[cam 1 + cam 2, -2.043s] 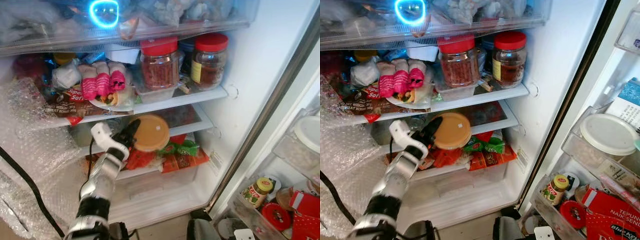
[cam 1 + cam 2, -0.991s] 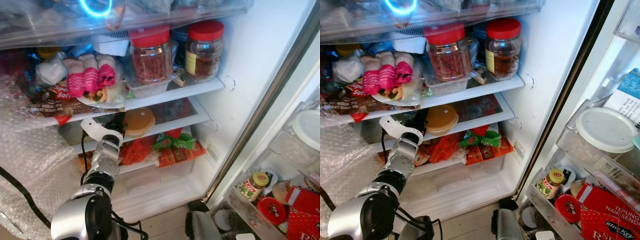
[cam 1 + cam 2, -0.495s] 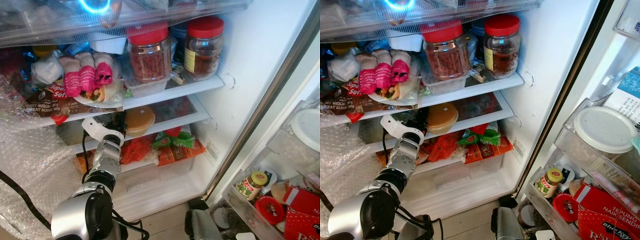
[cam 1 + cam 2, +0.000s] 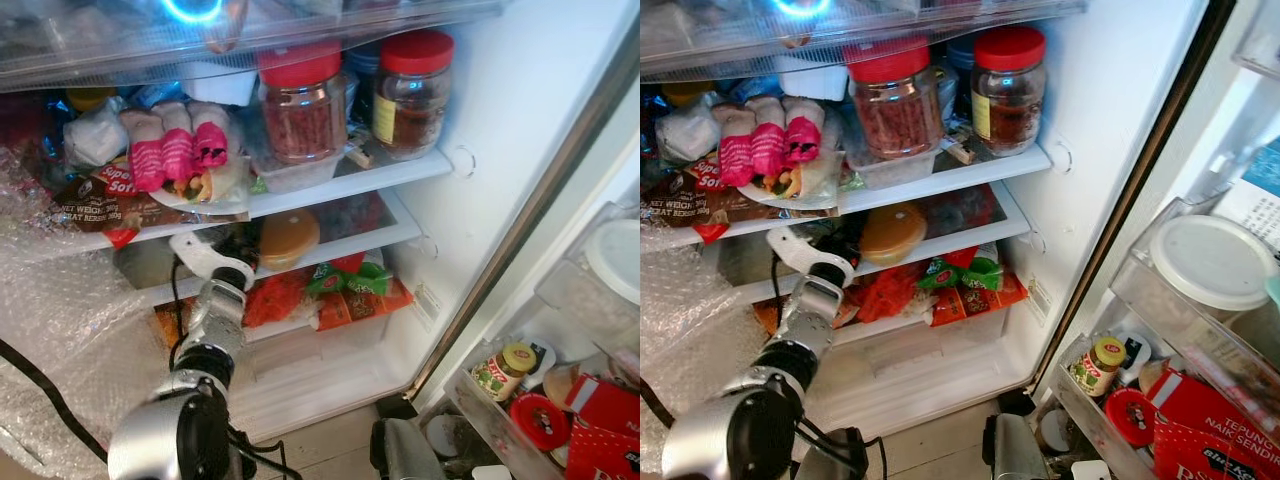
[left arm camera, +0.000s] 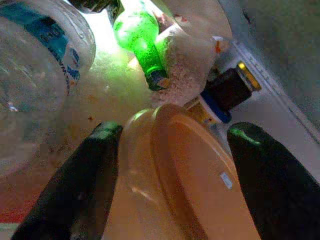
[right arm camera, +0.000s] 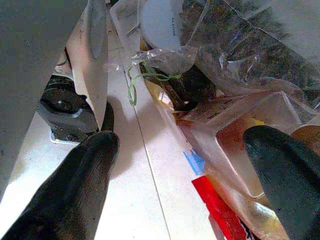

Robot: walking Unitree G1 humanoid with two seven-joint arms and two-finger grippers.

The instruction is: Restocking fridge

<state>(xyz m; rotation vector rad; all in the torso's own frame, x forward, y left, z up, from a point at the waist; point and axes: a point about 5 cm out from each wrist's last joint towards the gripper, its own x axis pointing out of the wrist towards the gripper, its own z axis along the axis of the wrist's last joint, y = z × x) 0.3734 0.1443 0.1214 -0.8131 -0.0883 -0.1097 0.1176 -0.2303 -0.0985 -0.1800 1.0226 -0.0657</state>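
Note:
A round tub with an orange lid (image 4: 288,237) lies on the fridge's middle shelf (image 4: 395,232), under the shelf of jars. My left arm reaches up from below, and my left gripper (image 4: 247,250) is at the tub's left side. In the left wrist view the two black fingers (image 5: 95,165) flank the orange tub (image 5: 190,170) and press on its sides. My right gripper (image 6: 182,140) is open with nothing between its fingers, near a pale floor and some plastic bags (image 6: 240,55).
Two red-lidded jars (image 4: 302,110) and pink wrapped rolls (image 4: 180,155) fill the shelf above. Red and green packets (image 4: 345,290) lie below. Bubble wrap (image 4: 60,320) hangs at left. A green bottle (image 5: 142,35) and a water bottle (image 5: 35,60) sit behind the tub. The door bins (image 4: 560,300) hold jars.
Over two seconds my left gripper carried the orange tub from in front of the shelf into it and laid it flat. In the last half second it barely moved.

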